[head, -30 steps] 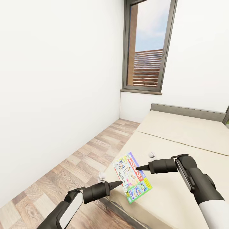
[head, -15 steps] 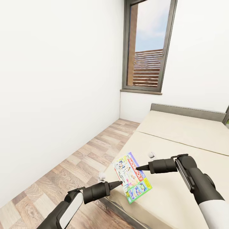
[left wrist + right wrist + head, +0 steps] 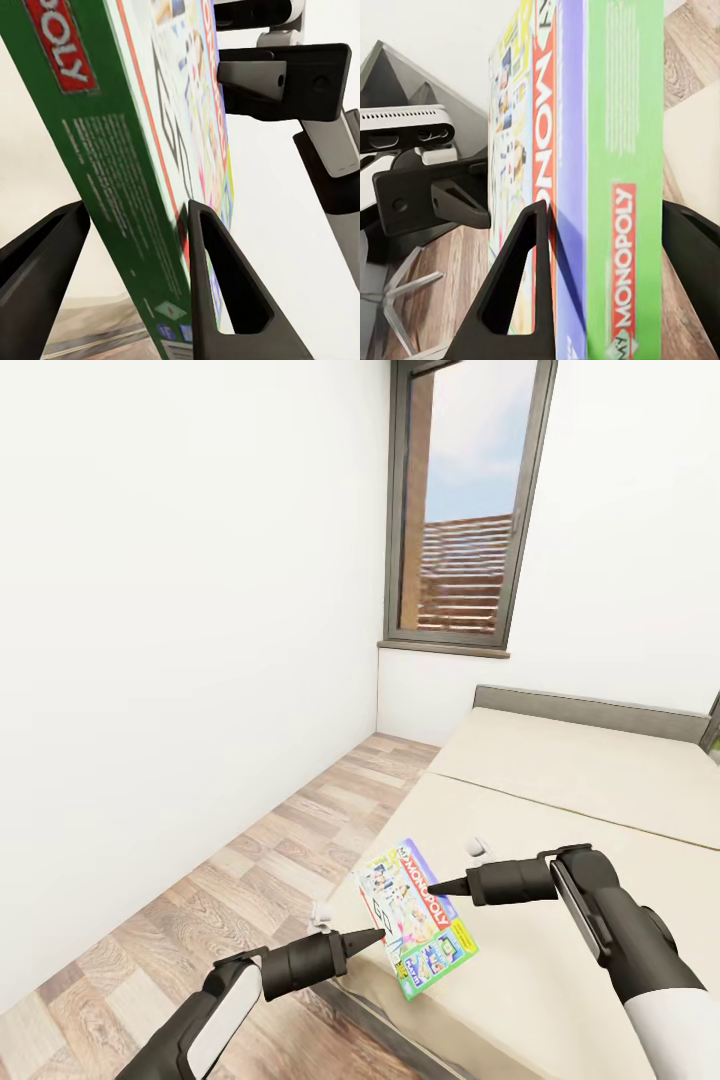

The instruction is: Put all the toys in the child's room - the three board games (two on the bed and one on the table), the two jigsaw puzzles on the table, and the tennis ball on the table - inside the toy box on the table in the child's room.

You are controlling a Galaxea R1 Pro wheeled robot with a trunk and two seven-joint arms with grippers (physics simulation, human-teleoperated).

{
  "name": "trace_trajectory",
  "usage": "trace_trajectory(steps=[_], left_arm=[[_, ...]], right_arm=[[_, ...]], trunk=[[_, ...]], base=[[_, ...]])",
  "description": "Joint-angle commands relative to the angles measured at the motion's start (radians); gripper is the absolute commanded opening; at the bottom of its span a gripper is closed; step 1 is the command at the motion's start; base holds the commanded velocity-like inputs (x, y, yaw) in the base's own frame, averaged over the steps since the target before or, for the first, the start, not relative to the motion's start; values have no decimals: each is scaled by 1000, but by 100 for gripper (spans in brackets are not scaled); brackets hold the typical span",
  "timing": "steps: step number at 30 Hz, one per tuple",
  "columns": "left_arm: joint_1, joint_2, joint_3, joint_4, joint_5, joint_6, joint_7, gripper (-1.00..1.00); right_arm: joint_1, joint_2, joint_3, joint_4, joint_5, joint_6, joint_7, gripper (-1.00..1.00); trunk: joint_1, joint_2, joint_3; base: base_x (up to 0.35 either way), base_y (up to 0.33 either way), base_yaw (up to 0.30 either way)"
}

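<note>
A pale green-white board game [image 3: 415,915], a MONOPOLY box, hangs tilted over the near edge of the bed [image 3: 580,780]. My left gripper [image 3: 378,934] grips its lower left side and my right gripper [image 3: 433,887] its upper right side. In the left wrist view the box [image 3: 142,150] stands edge-on between the two dark fingers of the left gripper [image 3: 137,206], which touch it on both sides. In the right wrist view the box's green edge [image 3: 622,150] fills the space between the fingers of the right gripper [image 3: 607,206], with the other arm beyond it.
The beige bed reaches back to a grey headboard [image 3: 590,710] on the right. A strip of wood plank floor [image 3: 230,900] runs between the bed and the white wall [image 3: 180,660] on the left. A tall window [image 3: 465,510] stands in the far wall.
</note>
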Motion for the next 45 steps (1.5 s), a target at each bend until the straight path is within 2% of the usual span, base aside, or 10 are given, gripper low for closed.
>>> trace_trajectory(steps=[1, 28, 34, 36, 38, 39, 42, 43, 45], left_arm=[[-1, 0, -5, -2, 15, 12, 3, 100], [-1, 1, 1, -3, 12, 15, 13, 100], [5, 13, 8, -1, 13, 16, 14, 100], [15, 28, 26, 0, 15, 18, 15, 100], [32, 50, 63, 0, 18, 22, 14, 100], [32, 50, 63, 0, 18, 22, 14, 100], [66, 79, 144, -2, 23, 27, 12, 100], [66, 79, 144, -2, 23, 27, 12, 100], [95, 93, 212, -3, 26, 29, 11, 100]], right_arm=[[0, 0, 7, 0, -1, 12, 4, -100], [0, -6, 6, -5, 2, 12, 4, -100], [0, -5, 2, -4, 4, 12, 2, -100], [-1, -5, -1, -3, 4, 12, -1, -100], [-1, -5, -3, -2, 4, 12, -5, -100], [-1, -5, -3, -2, 4, 12, -5, -100], [-2, -5, -6, -1, 4, 12, -8, -100], [-2, -5, -6, -1, 4, 12, -8, -100], [-3, -5, -7, -1, 4, 12, -9, -100]], trunk=[[0, 0, -1], [0, 0, -1], [0, 0, -1], [0, 0, -1], [0, 0, -1], [0, 0, -1], [0, 0, -1], [0, 0, -1], [0, 0, -1]], base=[[0, 0, 0], [0, 0, 0], [0, 0, 0], [0, 0, 0], [0, 0, 0], [0, 0, 0], [0, 0, 0], [0, 0, 0], [0, 0, 0]])
